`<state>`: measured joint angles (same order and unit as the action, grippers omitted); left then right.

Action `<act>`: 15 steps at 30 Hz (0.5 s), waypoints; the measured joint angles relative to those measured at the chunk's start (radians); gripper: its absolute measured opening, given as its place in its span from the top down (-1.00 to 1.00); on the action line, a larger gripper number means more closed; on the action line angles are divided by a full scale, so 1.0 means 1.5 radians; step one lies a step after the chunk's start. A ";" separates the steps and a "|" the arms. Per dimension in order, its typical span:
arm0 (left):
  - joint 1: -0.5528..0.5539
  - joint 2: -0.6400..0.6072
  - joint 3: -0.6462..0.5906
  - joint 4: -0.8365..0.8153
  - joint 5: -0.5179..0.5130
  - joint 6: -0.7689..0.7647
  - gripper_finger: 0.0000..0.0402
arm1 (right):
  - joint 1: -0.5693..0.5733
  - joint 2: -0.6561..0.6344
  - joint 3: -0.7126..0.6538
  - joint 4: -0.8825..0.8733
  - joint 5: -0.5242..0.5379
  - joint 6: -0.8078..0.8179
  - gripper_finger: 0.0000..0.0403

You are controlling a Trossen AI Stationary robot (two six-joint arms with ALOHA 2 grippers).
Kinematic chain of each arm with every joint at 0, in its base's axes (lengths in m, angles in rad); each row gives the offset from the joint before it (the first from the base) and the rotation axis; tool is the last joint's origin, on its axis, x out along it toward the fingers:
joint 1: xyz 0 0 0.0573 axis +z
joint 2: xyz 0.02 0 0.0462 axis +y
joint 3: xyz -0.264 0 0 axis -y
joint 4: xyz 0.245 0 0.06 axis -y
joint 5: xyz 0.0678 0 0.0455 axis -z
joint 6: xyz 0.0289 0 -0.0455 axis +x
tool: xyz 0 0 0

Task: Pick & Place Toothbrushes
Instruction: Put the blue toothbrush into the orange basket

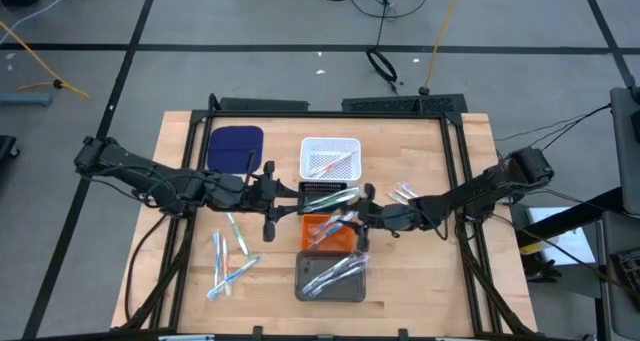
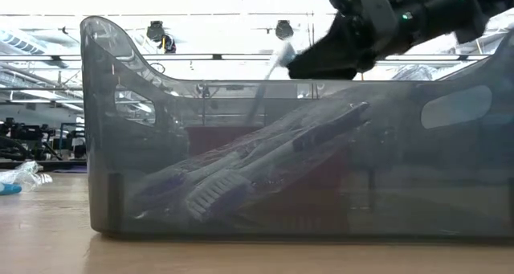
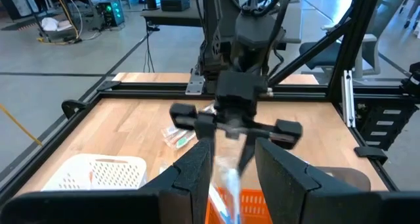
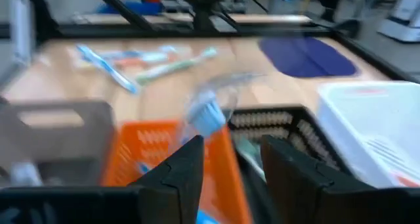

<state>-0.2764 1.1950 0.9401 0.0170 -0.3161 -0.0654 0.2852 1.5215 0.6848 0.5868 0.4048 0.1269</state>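
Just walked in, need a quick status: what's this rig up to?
It is sorting toothbrushes into trays. Both arms meet mid-table over the orange tray. The right gripper has just let go of a wrapped toothbrush above it; the left gripper faces it with nothing between its fingers. The grey tray already holds several, and loose toothbrushes lie on the left side.

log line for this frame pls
left gripper: by black tray, empty | right gripper: over orange tray, wrapped toothbrush just released | loose toothbrushes on table
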 joint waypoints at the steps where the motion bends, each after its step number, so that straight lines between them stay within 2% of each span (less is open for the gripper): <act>1: 0.000 0.000 0.000 0.000 0.000 0.000 0.40 | 0.000 -0.012 -0.005 -0.020 0.014 -0.005 0.30; 5: 0.000 0.000 0.000 -0.006 0.000 0.000 0.40 | 0.001 -0.055 -0.020 -0.079 0.027 -0.007 0.32; 15: 0.000 0.000 0.000 -0.015 0.000 0.000 0.40 | 0.003 -0.193 -0.066 -0.139 0.047 -0.024 0.33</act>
<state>-0.2764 1.1950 0.9399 -0.0055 -0.3163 -0.0650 0.2897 1.2324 0.5862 0.3786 0.4749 0.0913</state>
